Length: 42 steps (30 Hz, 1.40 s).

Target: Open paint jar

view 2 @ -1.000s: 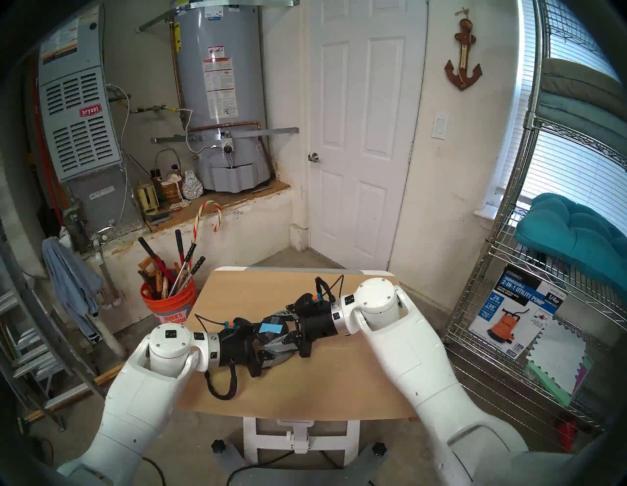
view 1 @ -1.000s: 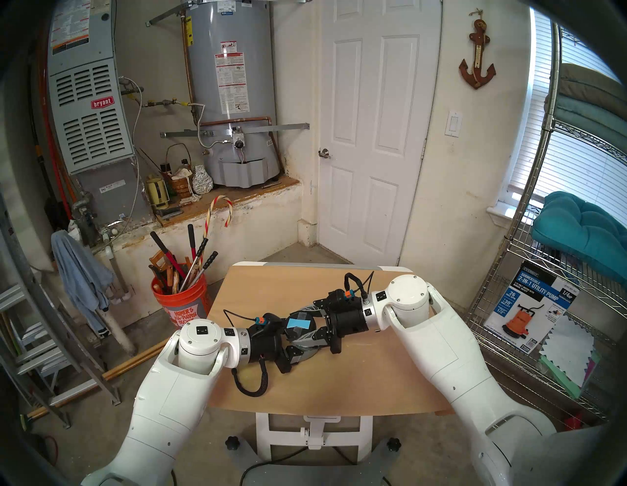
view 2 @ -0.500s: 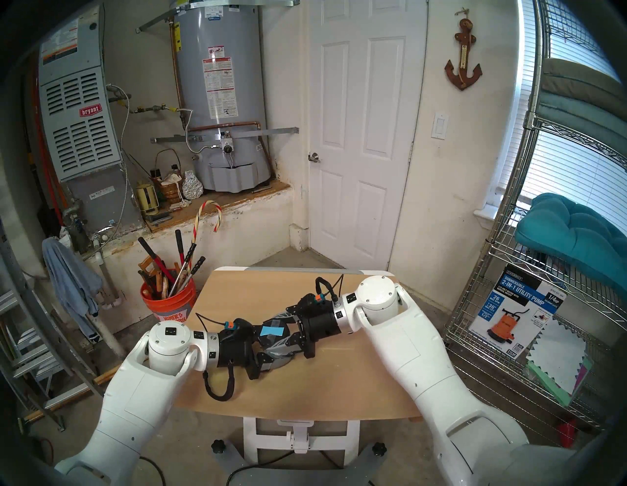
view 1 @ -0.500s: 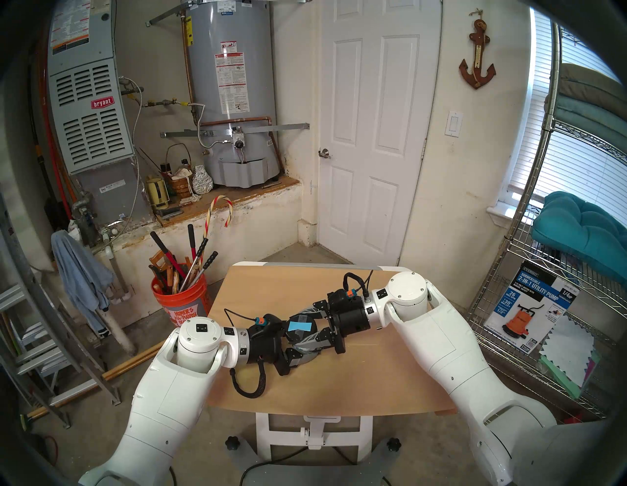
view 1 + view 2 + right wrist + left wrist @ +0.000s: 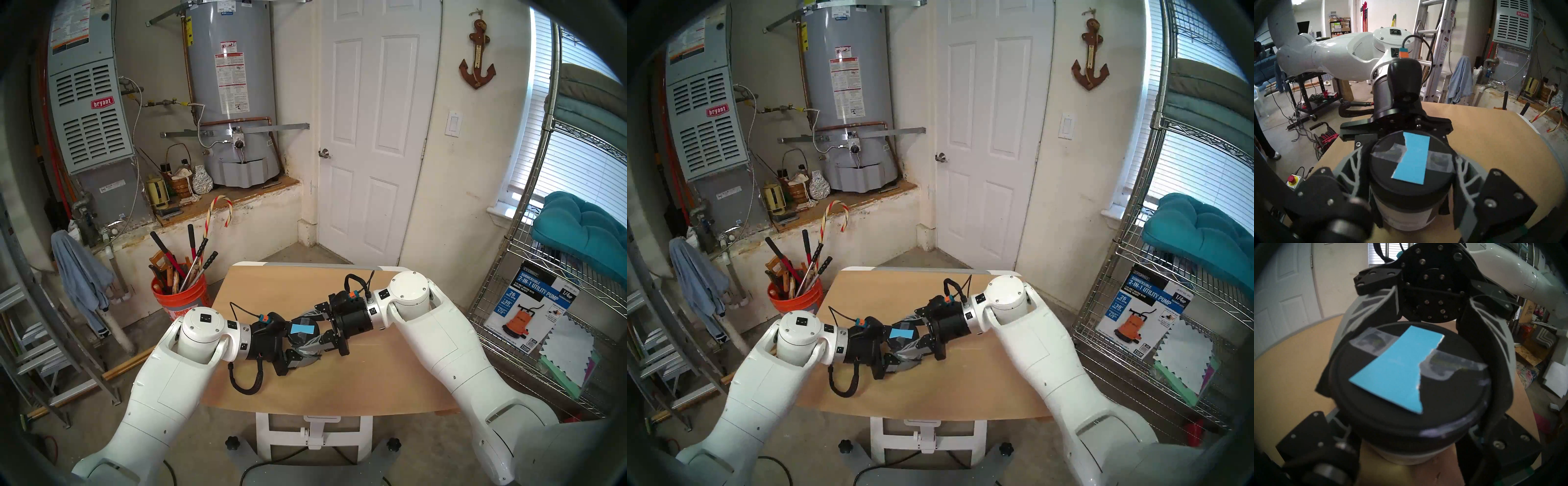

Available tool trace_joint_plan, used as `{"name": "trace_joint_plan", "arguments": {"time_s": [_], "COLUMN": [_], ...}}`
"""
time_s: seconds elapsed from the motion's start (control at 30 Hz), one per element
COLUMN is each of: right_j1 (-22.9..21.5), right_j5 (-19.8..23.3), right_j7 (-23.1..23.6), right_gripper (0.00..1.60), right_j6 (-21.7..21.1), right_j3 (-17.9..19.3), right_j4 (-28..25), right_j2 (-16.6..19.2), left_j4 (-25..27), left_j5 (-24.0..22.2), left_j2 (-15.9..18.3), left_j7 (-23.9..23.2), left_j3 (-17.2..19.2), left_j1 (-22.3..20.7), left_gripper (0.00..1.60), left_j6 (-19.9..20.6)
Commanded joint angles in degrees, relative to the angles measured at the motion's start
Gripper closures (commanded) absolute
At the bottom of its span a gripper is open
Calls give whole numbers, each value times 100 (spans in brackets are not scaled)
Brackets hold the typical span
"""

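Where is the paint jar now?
In the head view the paint jar sits mid-table, clamped between the left gripper and the right gripper.

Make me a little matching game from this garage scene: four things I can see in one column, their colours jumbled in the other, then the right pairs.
Things:
1. paint jar lid
2. tape strip on that lid
3. bucket of tools beside the table
4. anchor on the wall

Colours:
A. orange
B. light blue
C. rusty brown
D. black

Pairs: 1-D, 2-B, 3-A, 4-C
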<state>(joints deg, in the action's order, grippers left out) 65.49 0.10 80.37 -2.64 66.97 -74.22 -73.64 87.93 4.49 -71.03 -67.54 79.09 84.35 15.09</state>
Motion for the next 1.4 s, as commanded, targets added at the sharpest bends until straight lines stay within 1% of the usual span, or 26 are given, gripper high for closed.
{"name": "trace_joint_plan", "arguments": {"time_s": [0.0, 0.23, 0.63, 0.67, 0.7, 0.73, 0.87, 0.9, 1.03, 1.1, 1.23, 1.27, 1.3, 1.37], "right_j1": [133, 93, -17, -10, 28, 45, 233, 340, 632, 770, 1085, 1230, 1179, 1438], "right_j5": [-79, -15, 231, 246, 248, 248, 404, 465, 790, 1001, 1224, 1222, 1307, 1240], "right_j7": [218, 463, 463, 463, 463, 463, 454, 302, 48, 139, 67, 9, -43, -169], "right_gripper": [160, 160, 160, 129, 70, 0, 0, 0, 0, 0, 0, 0, 0, 0], "right_j6": [86, 142, 206, 207, 190, 187, 165, 153, 50, 6, -71, -107, -100, -139], "right_j3": [-282, -338, -520, -525, -484, -482, -335, -227, 132, 257, 405, 506, 415, 591], "right_j4": [23, -7, -30, -33, -49, -67, -153, -242, -408, -519, -845, -981, -961, -1204], "right_j2": [-22, 31, 134, 142, 138, 151, 179, 178, 133, 144, 234, 227, 285, 252], "left_j4": [168, 123, 67, 69, 72, 74, 76, 73, 60, 49, 61, 59, 60, 57], "left_j5": [-74, -76, -44, -40, -37, -33, -24, -12, 6, 41, 149, 146, 134, 132], "left_j2": [7, 54, 42, 36, 31, 27, 9, 5, -14, -16, -16, -25, -45, -51], "left_j7": [-297, -424, -516, -522, -529, -536, -558, -559, -557, -518, -395, -380, -363, -374], "left_j3": [-90, -141, -77, -73, -68, -64, -46, -40, -10, 1, -12, -7, 6, -4], "left_j1": [-414, -427, -473, -476, -477, -479, -491, -497, -502, -493, -474, -471, -463, -474], "left_gripper": [160, 160, 160, 160, 160, 160, 160, 160, 160, 160, 160, 160, 160, 160], "left_j6": [63, 18, -48, -46, -44, -43, -33, -39, -49, -43, -13, -12, 1, -1]}}
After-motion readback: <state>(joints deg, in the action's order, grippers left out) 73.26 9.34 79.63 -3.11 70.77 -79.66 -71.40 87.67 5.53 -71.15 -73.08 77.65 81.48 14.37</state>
